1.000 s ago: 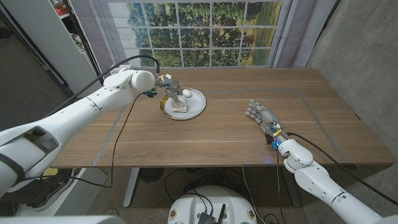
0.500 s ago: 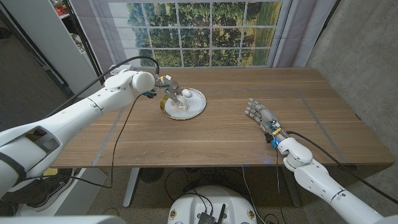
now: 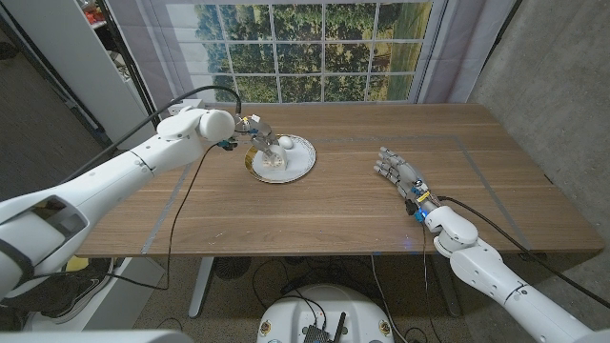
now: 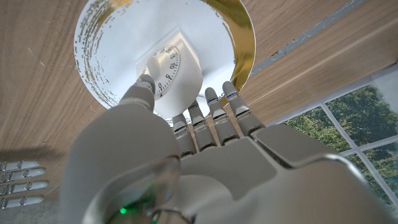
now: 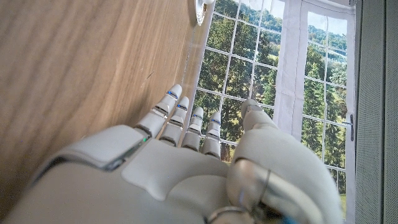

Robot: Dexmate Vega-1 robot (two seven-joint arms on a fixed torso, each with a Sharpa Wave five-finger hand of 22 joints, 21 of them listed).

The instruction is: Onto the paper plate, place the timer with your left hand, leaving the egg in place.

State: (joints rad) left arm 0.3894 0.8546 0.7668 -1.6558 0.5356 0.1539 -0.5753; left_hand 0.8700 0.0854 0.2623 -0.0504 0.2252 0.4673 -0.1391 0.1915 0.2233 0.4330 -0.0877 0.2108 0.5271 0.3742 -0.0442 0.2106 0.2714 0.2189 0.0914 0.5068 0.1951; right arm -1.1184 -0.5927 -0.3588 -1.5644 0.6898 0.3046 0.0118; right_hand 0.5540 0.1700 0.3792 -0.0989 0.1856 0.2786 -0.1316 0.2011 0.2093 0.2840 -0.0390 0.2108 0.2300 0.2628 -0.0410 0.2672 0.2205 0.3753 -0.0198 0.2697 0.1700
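Observation:
A white paper plate with a gold rim (image 3: 301, 167) (image 4: 245, 46) lies at the table's back left. On it sit a white egg (image 3: 286, 143) and, nearer me, the white square timer (image 3: 274, 163) (image 4: 171, 65), dial facing me. My left hand (image 3: 259, 131) (image 4: 186, 130) hovers over the plate's left side with its fingers stretched out. Its thumb tip (image 4: 144, 84) and fingertips (image 4: 214, 99) overlap the timer's edge in the left wrist view, without closing on it. My right hand (image 3: 400, 177) (image 5: 186, 143) hovers over the table at the right, fingers straight, holding nothing.
A black cable (image 3: 181, 181) hangs from the left arm across the table's left part. Bare wood stretches between the plate and the right hand. A window (image 3: 305, 48) stands behind the table's far edge. The plate's rim (image 5: 199, 9) peeks into the right wrist view.

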